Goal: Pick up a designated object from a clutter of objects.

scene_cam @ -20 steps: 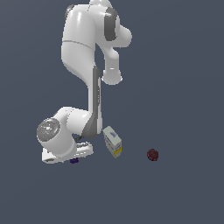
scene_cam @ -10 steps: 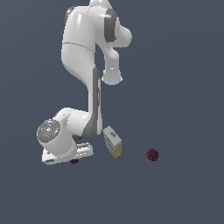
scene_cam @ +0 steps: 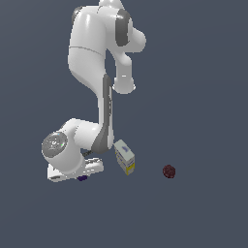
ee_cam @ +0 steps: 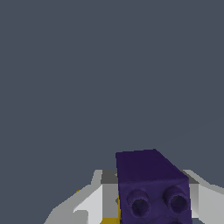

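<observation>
The designated object, a tiny dark purple block [ee_cam: 151,188] with round knobs, fills the space between my two white fingers [ee_cam: 92,202] in the wrist view, and the grey pads meet its sides. In the exterior view only a purple sliver [scene_cam: 82,178] shows under the low white hand. My gripper [scene_cam: 81,174] [ee_cam: 146,173] is shut on the block close to the floor. Of the clutter, a white-and-yellow carton [scene_cam: 125,157] stands just to the exterior view's right of the hand. A dark red ball [scene_cam: 168,171] lies farther right. A yellow bit [ee_cam: 111,220] peeks out beside the block.
The arm's bulky white links [scene_cam: 92,53] fold down over the hand, and the round wrist joint [scene_cam: 55,144] hides most of the gripper in the exterior view. The floor is a plain dark grey-blue surface [scene_cam: 203,97].
</observation>
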